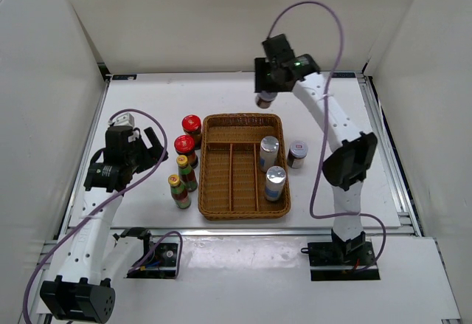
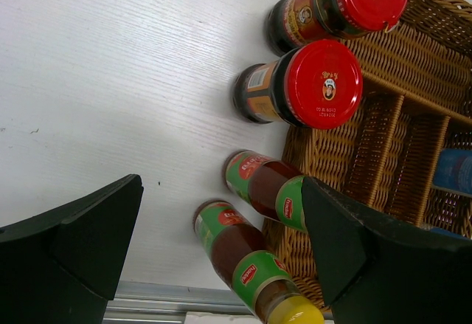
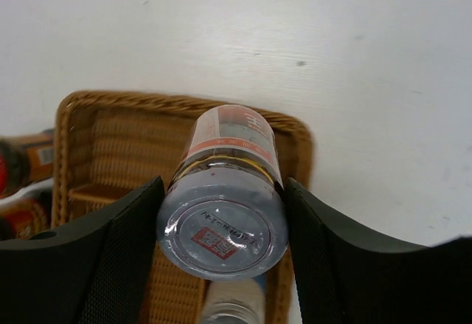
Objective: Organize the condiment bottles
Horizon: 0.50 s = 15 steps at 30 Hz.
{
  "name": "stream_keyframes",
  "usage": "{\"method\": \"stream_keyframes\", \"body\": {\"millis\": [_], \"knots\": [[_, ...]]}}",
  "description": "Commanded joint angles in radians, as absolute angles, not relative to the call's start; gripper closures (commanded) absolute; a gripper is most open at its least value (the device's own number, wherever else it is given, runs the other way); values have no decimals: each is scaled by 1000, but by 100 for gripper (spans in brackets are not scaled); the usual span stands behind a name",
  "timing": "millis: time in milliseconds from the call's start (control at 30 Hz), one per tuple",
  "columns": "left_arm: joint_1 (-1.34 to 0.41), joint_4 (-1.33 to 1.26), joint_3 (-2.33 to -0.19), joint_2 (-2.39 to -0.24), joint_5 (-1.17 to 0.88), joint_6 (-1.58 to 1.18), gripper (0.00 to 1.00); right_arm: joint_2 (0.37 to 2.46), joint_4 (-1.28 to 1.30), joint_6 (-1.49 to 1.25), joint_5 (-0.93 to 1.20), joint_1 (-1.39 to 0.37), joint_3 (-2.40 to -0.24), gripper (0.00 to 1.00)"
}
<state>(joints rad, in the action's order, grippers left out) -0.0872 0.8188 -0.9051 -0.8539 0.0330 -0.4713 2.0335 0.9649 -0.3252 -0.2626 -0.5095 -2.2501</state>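
One pale-lidded jar (image 3: 221, 228), pinched in my right end effector (image 3: 223, 189), hangs over the tray (image 3: 110, 101); released at its rim, it could topple.

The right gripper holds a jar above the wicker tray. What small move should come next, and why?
Probably lower the jar slowly, drawing it slightly nearer, into the tray. The right gripper is shut on it, it hangs over the tray's far rim, and the far section beneath looks free.
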Motion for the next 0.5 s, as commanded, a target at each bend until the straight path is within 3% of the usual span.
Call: {"method": "stream_keyframes", "body": {"millis": [0,367,400,467], "knots": [[-87,811,-899,-854,25,-465,0,2114,916,-281,-193,-606,-2319,100],[-87,811,-899,-845,34,-465,0,2328,853,-302,-114,-707,-2359,100],[-87,811,-899,-854,34,-465,0,2353,844,-311,-98,-697,-2359,98],[-87,811,-899,-854,34,-465,0,2375,844,-311,-84,-696,-2359,82]]}}
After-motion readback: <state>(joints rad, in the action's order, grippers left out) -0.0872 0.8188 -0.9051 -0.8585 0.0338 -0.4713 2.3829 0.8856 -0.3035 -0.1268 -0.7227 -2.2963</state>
